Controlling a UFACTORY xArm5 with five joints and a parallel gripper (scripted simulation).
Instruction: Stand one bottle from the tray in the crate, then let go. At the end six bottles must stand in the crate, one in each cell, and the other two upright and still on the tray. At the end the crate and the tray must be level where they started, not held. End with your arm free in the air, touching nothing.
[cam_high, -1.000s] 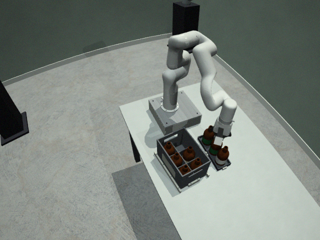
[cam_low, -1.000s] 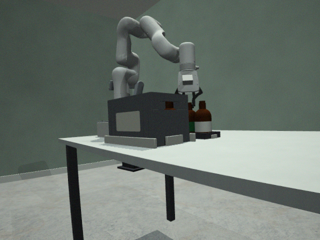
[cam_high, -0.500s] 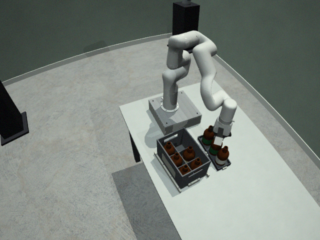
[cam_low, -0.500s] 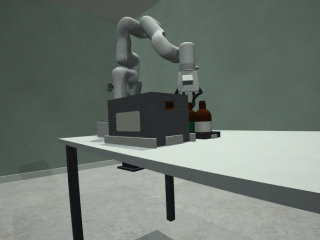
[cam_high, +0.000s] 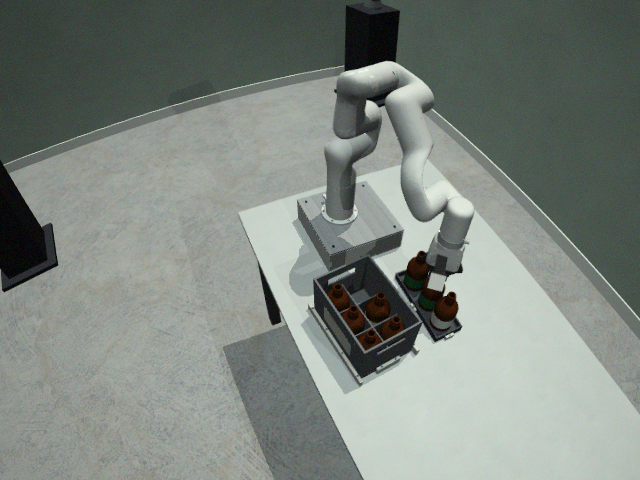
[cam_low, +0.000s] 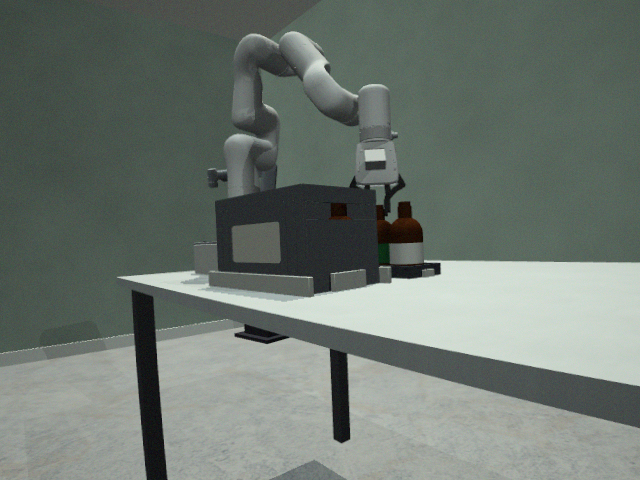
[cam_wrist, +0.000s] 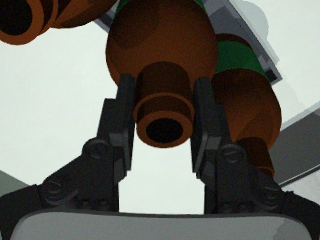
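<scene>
While it stands on the tray (cam_high: 450, 330), the middle bottle (cam_wrist: 162, 40) is gripped.
Gripper (cam_wrist: 162, 127) fingers clamp its neck, beside the crate (cam_high: 398, 342).

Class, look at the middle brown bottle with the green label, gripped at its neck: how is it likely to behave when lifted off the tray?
The green-labelled brown bottle looks rigid, so it probably won't deform. The hand clamps only the narrow neck, so the wider body below may swing or slip. It stands close between the white-labelled bottle and another green-labelled bottle, so a tilted lift might knock them.
</scene>
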